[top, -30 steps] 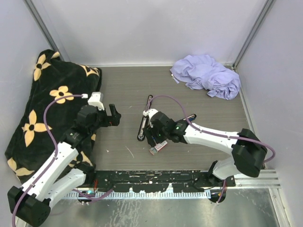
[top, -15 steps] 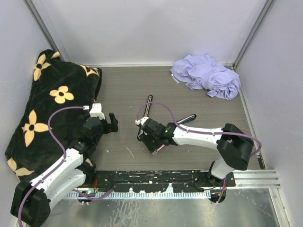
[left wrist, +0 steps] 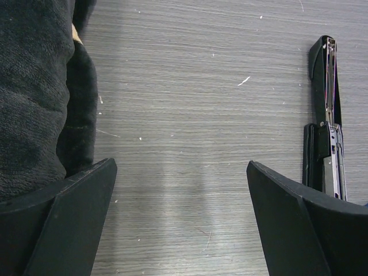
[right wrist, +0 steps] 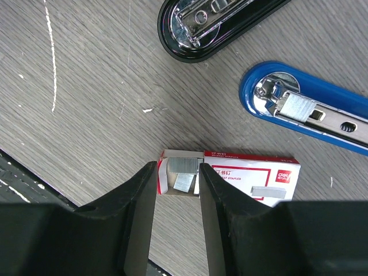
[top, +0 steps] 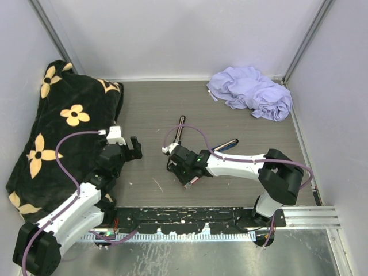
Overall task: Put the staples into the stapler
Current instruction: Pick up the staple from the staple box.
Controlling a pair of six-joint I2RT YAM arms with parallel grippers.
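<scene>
Down near the front edge of the bench (top: 149,109), the box of staples (right wrist: 253,179) lies flat, white with a red label, its end drawer slid open. A silver staple strip (right wrist: 183,171) shows in that open end. The right jaws stand narrowly apart on either side of the strip. One finger (right wrist: 204,190) seems to touch it and the other (right wrist: 146,190) shows a sliver of white tray beside it (whether they actually pinch it, I cannot tell). Just beyond the box lie the rounded end of the black stapler (right wrist: 213,23) and, beside it, the blue stapler (right wrist: 305,109). Both have their metal channel facing up.

The left jaws are spread wide, with nothing between them, low over bare bench. The black stapler (left wrist: 325,115) lies unfolded to their right, and a black blanket with yellow flowers (top: 63,115) is bunched to their left. A crumpled purple cloth (top: 253,92) sits in the far right corner.
</scene>
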